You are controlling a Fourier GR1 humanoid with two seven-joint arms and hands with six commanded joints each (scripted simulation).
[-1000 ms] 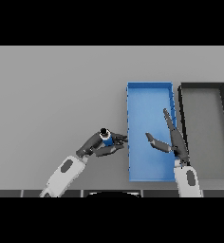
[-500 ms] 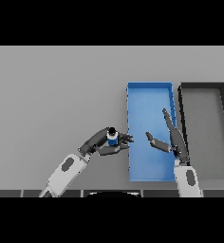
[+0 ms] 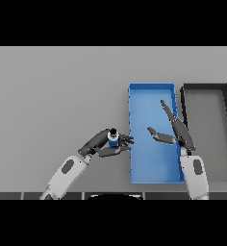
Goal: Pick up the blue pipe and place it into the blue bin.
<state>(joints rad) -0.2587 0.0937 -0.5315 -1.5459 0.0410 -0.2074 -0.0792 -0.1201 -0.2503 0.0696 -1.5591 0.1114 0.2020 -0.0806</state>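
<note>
The blue pipe (image 3: 113, 140) is being held in the curled fingers of the left hand (image 3: 107, 144), just beside the blue bin's (image 3: 151, 87) left wall. The right hand (image 3: 175, 132) is being kept spread-fingered over the bin. Next, carrying over the wall and release are called for.

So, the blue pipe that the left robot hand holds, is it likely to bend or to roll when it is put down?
The blue pipe looks short and stubby, so it is probably stiff and light. The left robot hand curls round it easily beside the blue bin. Its round shape suggests it may roll if laid on its side, or tip if set upright.
</note>
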